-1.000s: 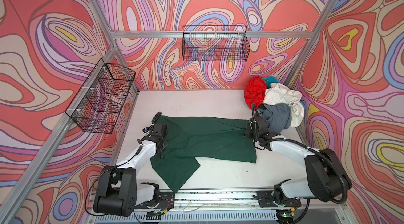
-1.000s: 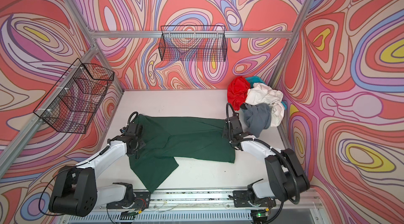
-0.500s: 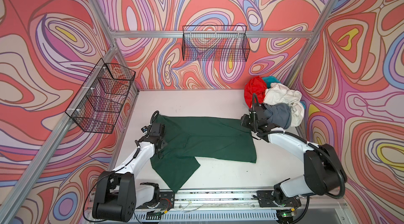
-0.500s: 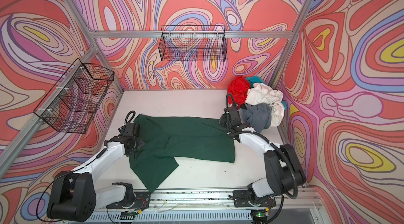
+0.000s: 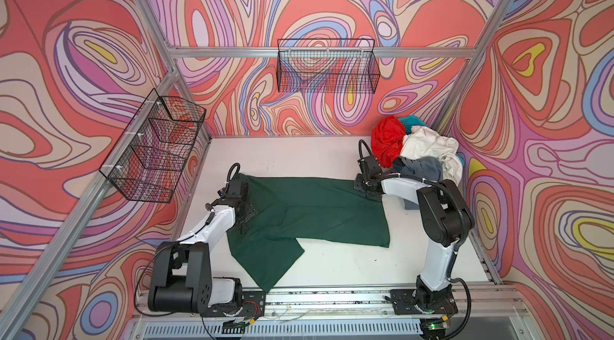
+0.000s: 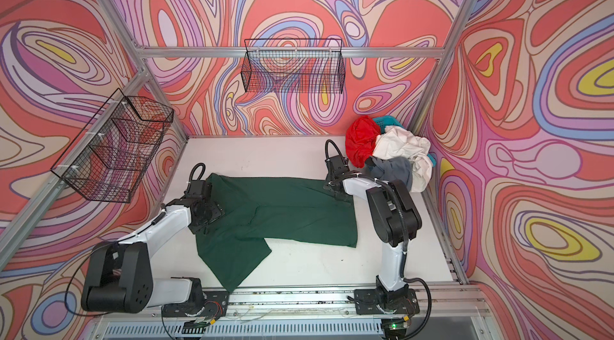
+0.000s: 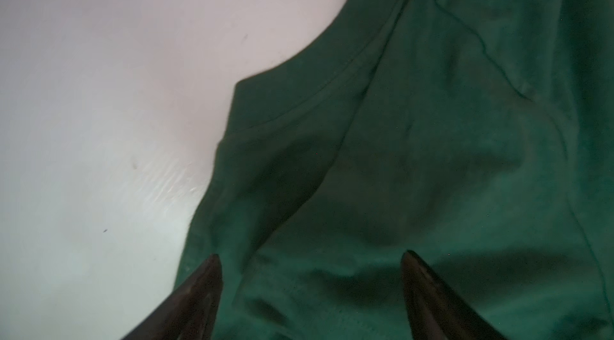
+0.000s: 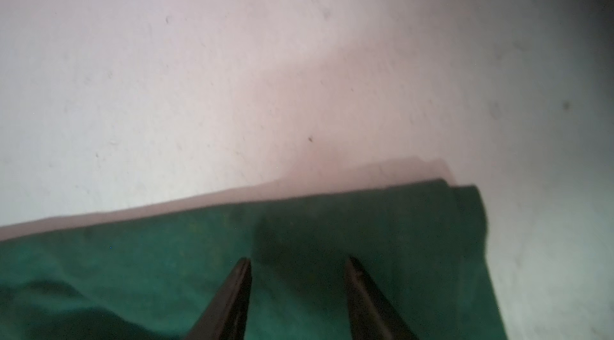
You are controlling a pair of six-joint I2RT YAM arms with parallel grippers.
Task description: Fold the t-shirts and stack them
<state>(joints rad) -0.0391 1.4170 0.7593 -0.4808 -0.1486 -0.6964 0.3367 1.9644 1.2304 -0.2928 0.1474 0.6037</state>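
A dark green t-shirt (image 5: 315, 212) (image 6: 282, 209) lies spread on the white table (image 5: 299, 159), with one part trailing toward the front rail. My left gripper (image 5: 245, 218) (image 7: 310, 258) hangs open just above the shirt's left end, nothing between its fingers. My right gripper (image 5: 370, 194) (image 8: 298, 260) is open over the shirt's far right corner, near the cloth's edge. At the back right, a red t-shirt (image 5: 387, 142), an off-white one (image 5: 428, 147) and a grey-blue one (image 5: 423, 169) lie crumpled in a heap.
A turquoise basket (image 5: 408, 121) shows behind the heap in the back right corner. Black wire baskets hang on the back wall (image 5: 327, 67) and the left wall (image 5: 156, 149). A metal rail (image 5: 332, 295) with both arm bases runs along the front edge.
Both grippers were shut on the green shirt's ends and have opened and let go. The right gripper has moved a little toward the back. The shirt lies as it did.
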